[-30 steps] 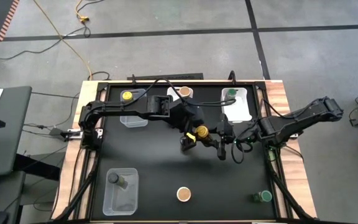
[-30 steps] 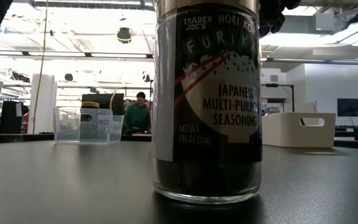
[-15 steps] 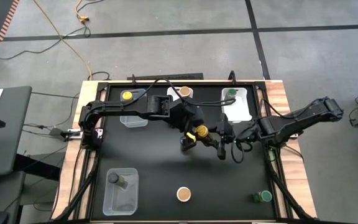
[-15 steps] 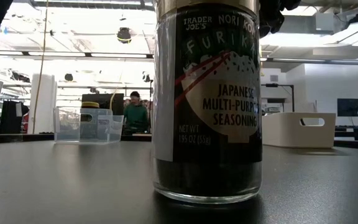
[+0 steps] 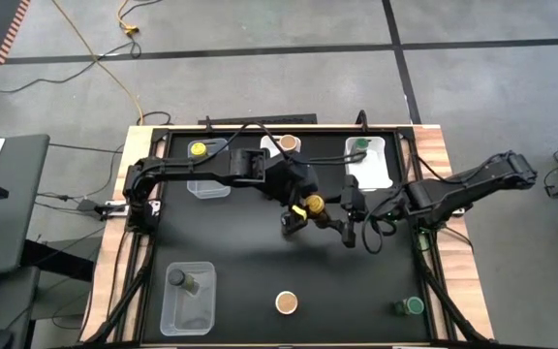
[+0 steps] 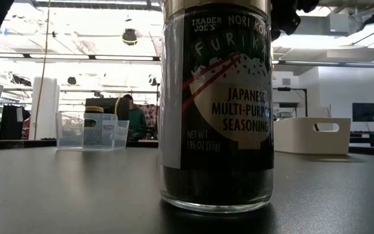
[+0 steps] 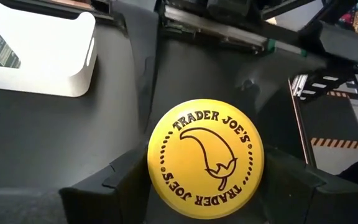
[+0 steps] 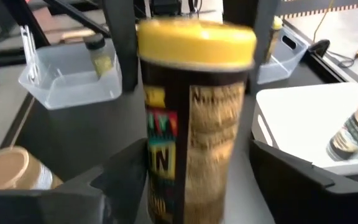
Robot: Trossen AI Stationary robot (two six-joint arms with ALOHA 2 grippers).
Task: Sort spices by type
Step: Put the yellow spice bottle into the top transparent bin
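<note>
A spice jar with a yellow cap [image 5: 312,205] hangs over the table's middle, and my left gripper [image 5: 303,209] is shut on it. In the left wrist view the cap [image 7: 205,158] fills the space between the two fingers. My right gripper [image 5: 331,219] reaches in from the table's right and stands open, one finger on each side of the jar's body [image 8: 194,143]. A tan-topped spice jar [image 5: 286,302] stands near the table's front edge and looms large in the low view [image 6: 216,104]. A green-topped jar [image 5: 412,306] stands at the near right. My left gripper pinches the jar by the yellow cap [image 7: 166,199] between its two fingers. The fingers come slanting down from the table's far left. The jar is tilted in the hold, lifted clear of the table.
At the far side, a clear bin [image 5: 208,174] holds a yellow-topped jar [image 5: 198,149], a bin [image 5: 271,145] holds a tan-topped jar [image 5: 288,143], and a white bin [image 5: 371,167] holds a green-topped jar [image 5: 360,145]. A clear bin [image 5: 188,301] at the near left holds a dark-topped jar [image 5: 177,278].
My right gripper's fingers have spread apart from the yellow-capped jar, which stays where it was in my left gripper. Both arms have kept their places.
</note>
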